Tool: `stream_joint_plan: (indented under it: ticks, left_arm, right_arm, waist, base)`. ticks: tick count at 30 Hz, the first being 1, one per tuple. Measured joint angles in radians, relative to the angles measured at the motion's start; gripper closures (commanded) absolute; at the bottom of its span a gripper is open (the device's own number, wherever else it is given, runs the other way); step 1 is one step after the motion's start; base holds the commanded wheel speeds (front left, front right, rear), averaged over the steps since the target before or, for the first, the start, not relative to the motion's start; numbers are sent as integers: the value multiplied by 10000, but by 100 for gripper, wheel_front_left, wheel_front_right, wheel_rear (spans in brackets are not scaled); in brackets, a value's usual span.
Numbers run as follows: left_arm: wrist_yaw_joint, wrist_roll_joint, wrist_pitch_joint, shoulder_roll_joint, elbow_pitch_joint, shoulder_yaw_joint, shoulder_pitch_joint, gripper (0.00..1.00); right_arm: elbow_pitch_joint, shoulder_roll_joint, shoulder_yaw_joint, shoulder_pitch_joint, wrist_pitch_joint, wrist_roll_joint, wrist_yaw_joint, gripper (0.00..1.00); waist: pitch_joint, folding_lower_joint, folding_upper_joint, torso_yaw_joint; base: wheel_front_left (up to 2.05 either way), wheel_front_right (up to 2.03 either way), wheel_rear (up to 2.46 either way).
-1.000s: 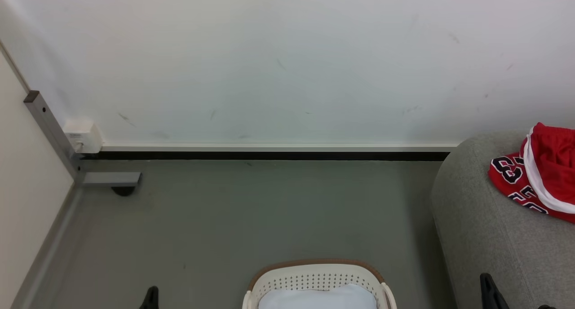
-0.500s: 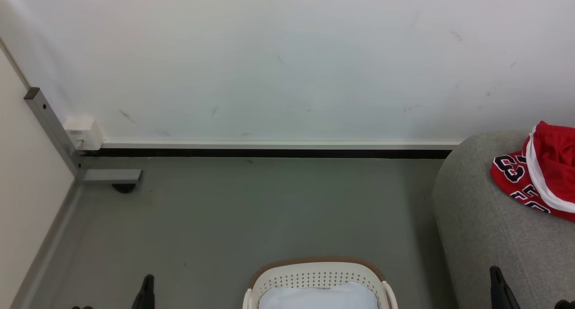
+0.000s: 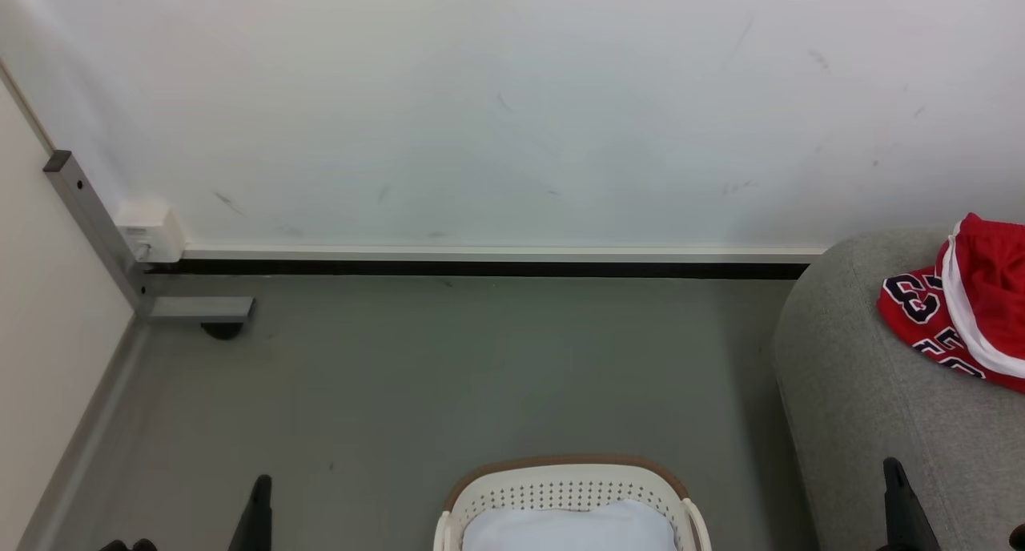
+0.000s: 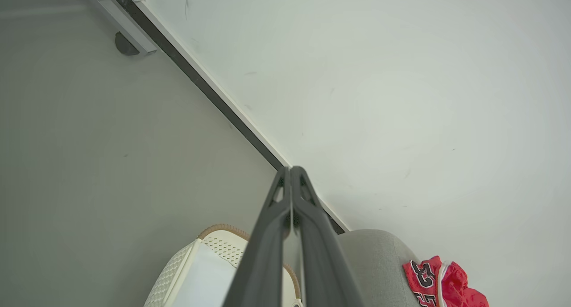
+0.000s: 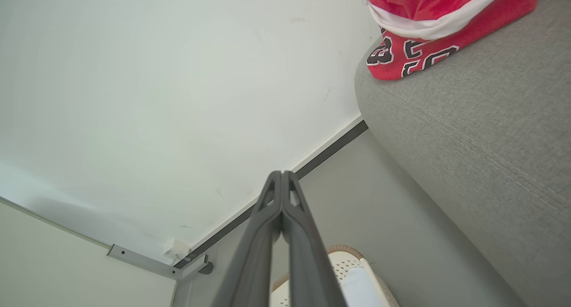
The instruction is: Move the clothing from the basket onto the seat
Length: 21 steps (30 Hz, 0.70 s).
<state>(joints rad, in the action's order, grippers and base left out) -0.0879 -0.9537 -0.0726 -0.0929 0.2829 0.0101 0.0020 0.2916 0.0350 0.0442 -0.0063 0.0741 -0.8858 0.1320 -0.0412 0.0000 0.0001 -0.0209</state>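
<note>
The dark two-fingered left gripper (image 4: 291,169) and right gripper (image 5: 282,173) are shown pressed shut and empty, raised slightly further into the head view's lower corners than a second ago. At six o'clock a pale flat piece of clothing is seen in the oval white perforated plastic basket (image 3: 560,491). At three o'clock the bright red numbered clothing (image 3: 973,295) is laid on the large grey fabric seat (image 3: 865,407), but the transfer is not yet finished.

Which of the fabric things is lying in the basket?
The pale white-blue clothing lies in the basket; the red clothing lies on the grey seat.
</note>
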Motion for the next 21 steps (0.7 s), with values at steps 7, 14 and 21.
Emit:
stream_joint_plan:
  ticks: [7,14,21]
  left_arm:
    - [-42,-746,209,73,-36,127,-138,100]
    - [-96,-1432,418,115,-69,226,-237,100]
    - [-132,-2098,610,146,-115,351,-368,100]
  right_arm:
    - [-44,10,84,-128,-217,-846,0,100]
    - [-79,15,169,-238,-426,-1647,-2,100]
    - [-144,23,240,-333,-621,-2403,-2,100]
  waist:
    - [38,0,0,17]
    - [76,0,0,35]
    - [115,0,0,54]
  base:
    - [0,0,0]
    - [0,0,0]
    - [0,0,0]
